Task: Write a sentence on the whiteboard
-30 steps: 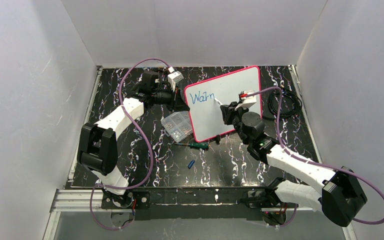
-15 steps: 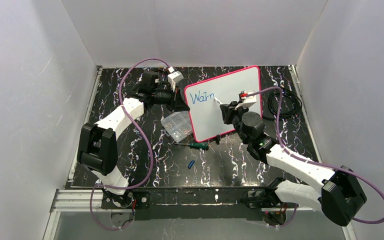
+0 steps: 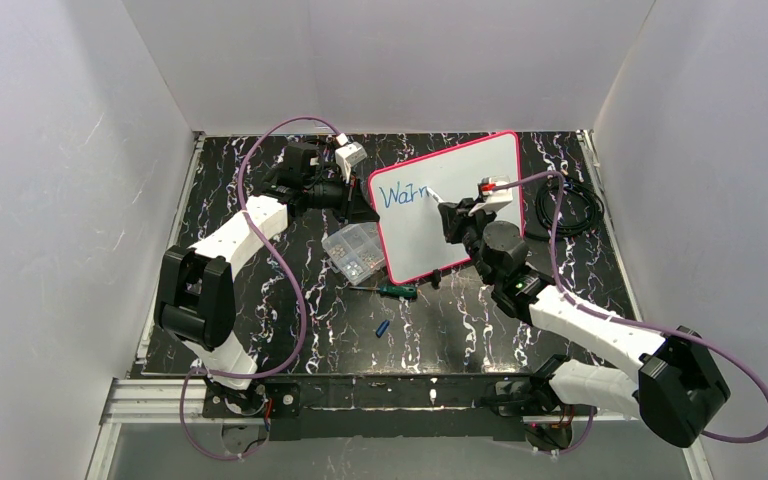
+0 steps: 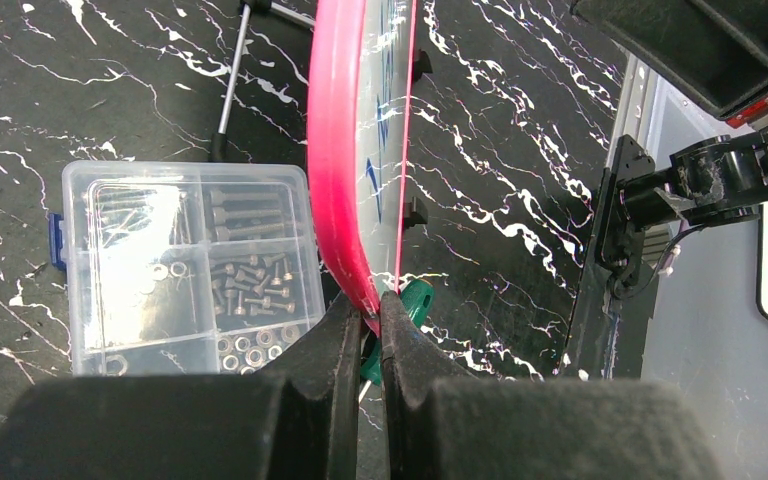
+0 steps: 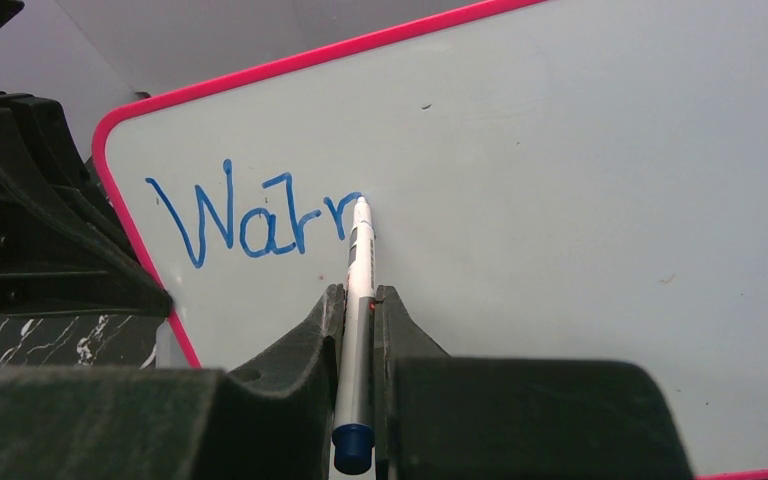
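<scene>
The whiteboard (image 3: 465, 190), white with a pink-red rim, stands tilted up at the table's middle back. Blue letters "Warn" (image 5: 250, 215) run along its upper left, also seen in the top view (image 3: 404, 194). My left gripper (image 4: 368, 312) is shut on the whiteboard's pink rim (image 4: 338, 170) at its left edge. My right gripper (image 5: 359, 296) is shut on a white marker (image 5: 358, 300) with a blue end cap. The marker's tip touches the board at the end of the last letter. In the top view the right gripper (image 3: 447, 212) sits against the board face.
A clear plastic compartment box (image 3: 354, 250) of screws and nuts lies left of the board, also in the left wrist view (image 4: 185, 265). A green-handled screwdriver (image 3: 396, 291) and a small blue cap (image 3: 382, 327) lie in front. Black cable (image 3: 578, 208) coils at the right.
My right gripper has moved the marker tip slightly up and left along the last letter. The left arm and the board have not moved.
</scene>
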`<state>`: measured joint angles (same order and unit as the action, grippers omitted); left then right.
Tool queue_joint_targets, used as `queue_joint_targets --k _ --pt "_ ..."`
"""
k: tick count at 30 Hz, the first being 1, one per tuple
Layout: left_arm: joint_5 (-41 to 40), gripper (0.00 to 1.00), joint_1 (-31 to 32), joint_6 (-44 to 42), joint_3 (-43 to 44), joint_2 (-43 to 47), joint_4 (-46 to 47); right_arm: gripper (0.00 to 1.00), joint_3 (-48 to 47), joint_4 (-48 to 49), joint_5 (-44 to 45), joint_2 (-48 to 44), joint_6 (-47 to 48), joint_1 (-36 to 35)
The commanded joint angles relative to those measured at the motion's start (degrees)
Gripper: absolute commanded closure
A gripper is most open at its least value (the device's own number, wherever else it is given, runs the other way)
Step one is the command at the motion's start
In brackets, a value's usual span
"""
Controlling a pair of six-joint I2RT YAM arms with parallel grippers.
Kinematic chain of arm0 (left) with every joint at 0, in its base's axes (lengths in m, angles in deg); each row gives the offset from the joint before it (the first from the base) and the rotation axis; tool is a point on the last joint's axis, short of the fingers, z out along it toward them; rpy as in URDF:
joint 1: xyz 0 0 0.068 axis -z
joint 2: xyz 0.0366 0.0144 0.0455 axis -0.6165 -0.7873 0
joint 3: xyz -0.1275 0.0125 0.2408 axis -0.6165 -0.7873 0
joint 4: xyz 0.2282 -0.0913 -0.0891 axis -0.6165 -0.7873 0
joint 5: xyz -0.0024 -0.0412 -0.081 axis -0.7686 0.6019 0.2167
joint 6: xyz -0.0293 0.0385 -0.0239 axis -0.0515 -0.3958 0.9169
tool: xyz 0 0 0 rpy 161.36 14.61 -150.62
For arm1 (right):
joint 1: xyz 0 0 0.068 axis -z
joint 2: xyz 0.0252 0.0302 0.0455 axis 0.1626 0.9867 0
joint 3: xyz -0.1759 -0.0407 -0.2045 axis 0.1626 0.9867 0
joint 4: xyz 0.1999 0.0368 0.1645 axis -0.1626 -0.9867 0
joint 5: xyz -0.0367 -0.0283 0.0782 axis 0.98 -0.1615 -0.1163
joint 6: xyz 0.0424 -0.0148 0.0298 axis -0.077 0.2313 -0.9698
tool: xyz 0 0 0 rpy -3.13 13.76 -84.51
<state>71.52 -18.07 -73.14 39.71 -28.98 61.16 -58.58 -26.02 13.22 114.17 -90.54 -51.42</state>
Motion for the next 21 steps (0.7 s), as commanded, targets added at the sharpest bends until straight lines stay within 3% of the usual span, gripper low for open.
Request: queue_joint_targets --k 1,10,21 --pt "2.38 1.0 0.67 -2.13 1.41 3.31 -1.96 0.99 -2.05 4.07 2.63 0.68 0.52 0.23" --pt "2.35 1.0 0.67 -2.16 1.41 3.37 -1.96 0.99 -0.88 3.03 6.62 -0.74 0.89 0.23" --pt "2.36 1.0 0.69 -2.14 1.44 3.49 -1.96 0.99 0.0 -1.03 3.72 -0.56 0.26 0.23"
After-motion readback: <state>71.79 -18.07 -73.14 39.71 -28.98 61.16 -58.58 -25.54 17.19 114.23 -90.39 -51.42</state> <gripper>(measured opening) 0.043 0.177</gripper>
